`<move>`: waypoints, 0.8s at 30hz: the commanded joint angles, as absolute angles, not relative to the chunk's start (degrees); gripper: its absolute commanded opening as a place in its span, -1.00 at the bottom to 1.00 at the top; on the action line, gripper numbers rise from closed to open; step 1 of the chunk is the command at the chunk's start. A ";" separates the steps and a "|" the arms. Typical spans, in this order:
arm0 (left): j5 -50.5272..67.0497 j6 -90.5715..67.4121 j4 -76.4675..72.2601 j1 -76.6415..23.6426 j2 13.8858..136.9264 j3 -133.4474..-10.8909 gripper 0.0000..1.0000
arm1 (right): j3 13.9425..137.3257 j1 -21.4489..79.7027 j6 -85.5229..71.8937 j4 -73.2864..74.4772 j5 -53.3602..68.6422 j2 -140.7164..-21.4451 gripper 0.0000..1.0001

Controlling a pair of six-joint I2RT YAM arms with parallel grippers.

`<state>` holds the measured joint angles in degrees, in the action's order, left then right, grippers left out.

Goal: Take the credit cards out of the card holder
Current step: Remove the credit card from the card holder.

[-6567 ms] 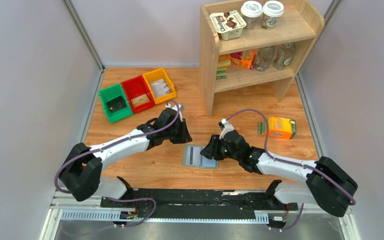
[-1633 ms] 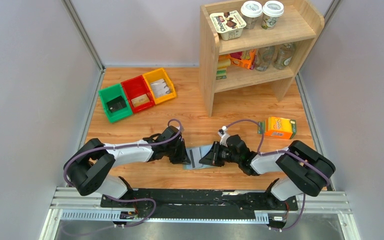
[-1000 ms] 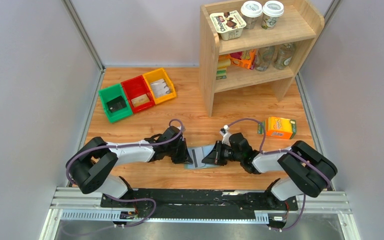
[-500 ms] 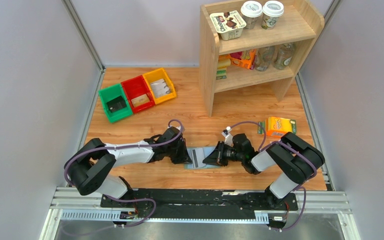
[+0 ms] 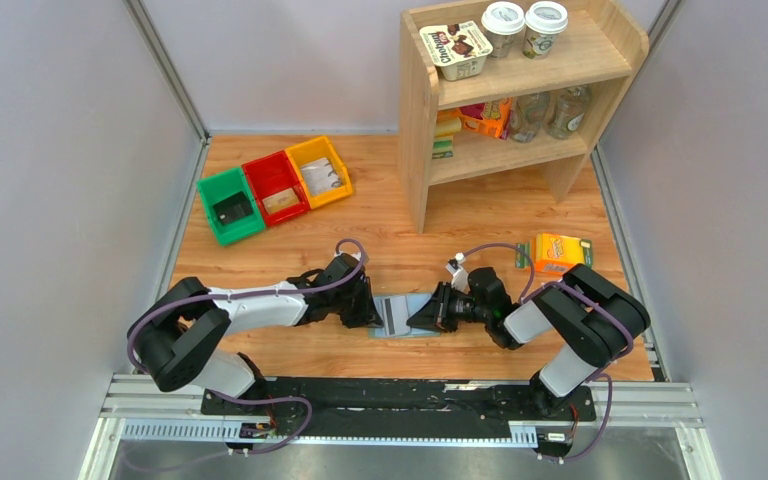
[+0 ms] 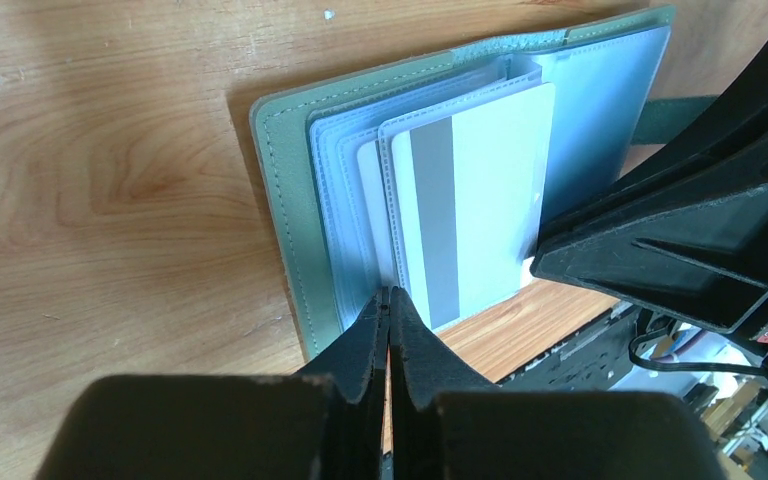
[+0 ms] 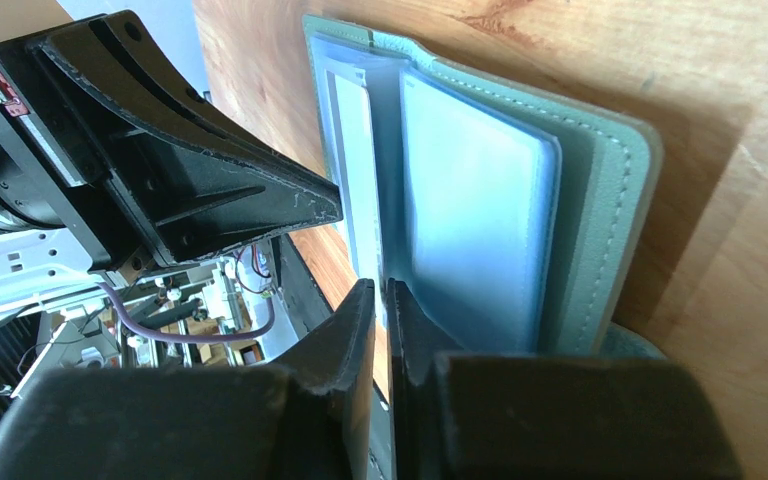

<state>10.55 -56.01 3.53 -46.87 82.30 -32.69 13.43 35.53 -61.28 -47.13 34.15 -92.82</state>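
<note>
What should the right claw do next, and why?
Probably pinch the striped card with the right claw and slide it out: the card holder lies open, the left claw is shut at its edge, and the right claw sits at that card's edge.

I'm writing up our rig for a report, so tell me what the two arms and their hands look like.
Both match. The left arm and right arm have white links between bulky black joints, each with a looping purple cable. The left hand and right hand are matte black, with two wedge-shaped fingers tapering to thin tips, slightly scuffed.
</note>
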 commanded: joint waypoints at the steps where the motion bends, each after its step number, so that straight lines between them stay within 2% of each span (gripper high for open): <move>1: 7.29 -53.79 8.35 -46.93 82.27 -32.43 -0.95 | 13.09 35.16 -61.44 -50.71 35.16 -92.99 -0.82; 5: 7.47 -53.70 8.35 -46.93 82.35 -32.69 -0.95 | 13.09 35.24 -61.52 -51.24 35.24 -93.25 -0.88; 8: 7.65 -53.79 8.35 -46.93 82.35 -32.78 -0.96 | 13.18 35.16 -61.70 -51.68 35.33 -93.60 -1.00; 13: 7.38 -53.79 8.44 -46.93 82.00 -32.52 -0.95 | 12.57 34.98 -61.35 -50.54 34.63 -92.20 -1.00; 24: 7.12 -53.61 8.88 -46.93 81.21 -32.78 -0.96 | 13.62 34.10 -55.29 -34.47 30.41 -81.74 -1.00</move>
